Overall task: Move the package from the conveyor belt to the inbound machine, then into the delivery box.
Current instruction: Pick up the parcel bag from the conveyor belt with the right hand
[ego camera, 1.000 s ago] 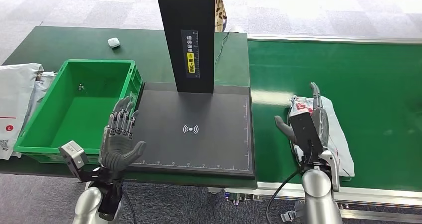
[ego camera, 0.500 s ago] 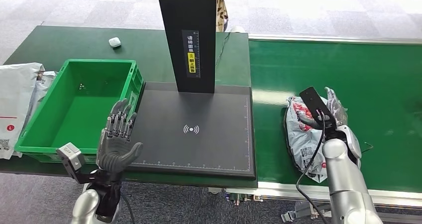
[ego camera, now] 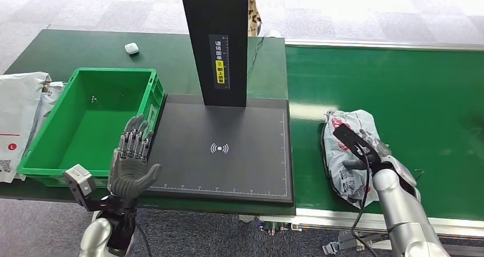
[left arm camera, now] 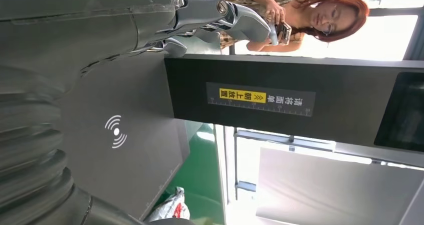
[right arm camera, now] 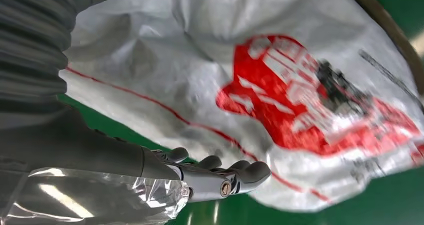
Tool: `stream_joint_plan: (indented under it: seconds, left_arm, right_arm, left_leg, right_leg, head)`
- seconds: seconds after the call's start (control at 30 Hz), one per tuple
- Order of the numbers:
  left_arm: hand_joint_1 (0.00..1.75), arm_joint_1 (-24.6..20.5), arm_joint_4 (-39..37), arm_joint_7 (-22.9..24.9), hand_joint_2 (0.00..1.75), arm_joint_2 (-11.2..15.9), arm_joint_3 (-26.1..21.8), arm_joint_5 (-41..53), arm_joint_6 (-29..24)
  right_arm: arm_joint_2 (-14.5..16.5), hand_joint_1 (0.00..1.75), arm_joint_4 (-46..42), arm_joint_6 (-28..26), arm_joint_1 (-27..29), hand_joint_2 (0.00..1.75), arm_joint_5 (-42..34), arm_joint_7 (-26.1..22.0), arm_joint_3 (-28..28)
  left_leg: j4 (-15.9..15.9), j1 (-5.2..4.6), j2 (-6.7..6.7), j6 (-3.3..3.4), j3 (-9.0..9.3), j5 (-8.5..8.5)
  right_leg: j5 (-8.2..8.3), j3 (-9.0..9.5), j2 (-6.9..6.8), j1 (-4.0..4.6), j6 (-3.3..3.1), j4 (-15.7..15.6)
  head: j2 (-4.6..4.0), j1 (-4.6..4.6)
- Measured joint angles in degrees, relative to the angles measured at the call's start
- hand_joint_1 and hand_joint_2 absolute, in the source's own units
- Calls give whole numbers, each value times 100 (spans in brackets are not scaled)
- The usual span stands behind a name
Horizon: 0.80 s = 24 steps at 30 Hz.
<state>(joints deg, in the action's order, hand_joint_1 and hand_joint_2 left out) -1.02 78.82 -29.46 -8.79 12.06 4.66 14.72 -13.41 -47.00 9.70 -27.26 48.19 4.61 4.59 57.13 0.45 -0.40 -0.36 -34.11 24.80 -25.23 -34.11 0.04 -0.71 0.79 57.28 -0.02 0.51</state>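
package (ego camera: 342,154) lies on the green conveyor belt (ego camera: 422,91), just right of the inbound machine (ego camera: 220,148). it is a crumpled white plastic mailer bag with a red printed patch and thin red lines, plus small dark print (too blurred to read in the right wrist view); its surface is wrinkled and glossy, and it lies lengthwise toward the robot.

change vs 0.5 s ago: right hand (ego camera: 365,151) has come down and nearer the robot, now lying over the middle of the package rather than at its far end. the bag's far end is more exposed and looks slightly reshaped. left hand (ego camera: 132,163) is about where it was. 1.0 s ago the right hand was raised above the bag with fingers pointing up.

right hand: in the right wrist view its fingers (right arm camera: 235,175) are open and nearly straight at the edge of the bag. whether they are touching it i cannot tell; the bag rests on the belt.

left hand: raised, fingers apart and pointing up, holding nothing, at the near left corner of the machine's black pad, just beside the green delivery box (ego camera: 43,154).

other white mailers (ego camera: 17,114) lie on the tabletop (ego camera: 85,48) left of the box.
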Motion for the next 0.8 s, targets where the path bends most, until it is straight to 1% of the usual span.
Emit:
stream_joint_plan:
  seconds: [0.13,0.37,0.5,0.8]
  left_arm:
    - [0,-17,-3,0,175,4,-39,27,-28]
    - [0,-21,-3,1,175,8,-69,29,-32]
    - [0,-22,-4,15,175,11,-86,37,-43]
    - [0,5,-7,16,175,26,-89,37,-98]
  right_arm:
    - [-168,0,34,274,74,175,11,-52,269]
    - [-273,0,35,280,91,175,51,86,451]
    - [-335,175,9,297,171,175,74,232,654]
    - [-342,175,-14,164,156,175,72,263,734]
  left_leg:
    - [0,0,1,3,1,2]
    - [0,0,1,3,1,2]
    - [0,0,1,3,1,2]
    - [0,0,1,4,2,2]
  right_leg:
    - [0,0,1,-1,0,0]
    - [0,0,0,0,0,-1]
    - [0,1,1,0,1,-1]
    - [0,3,0,-1,1,-1]
  head:
    - [0,0]
    - [0,1]
    - [0,1]
    - [0,0]
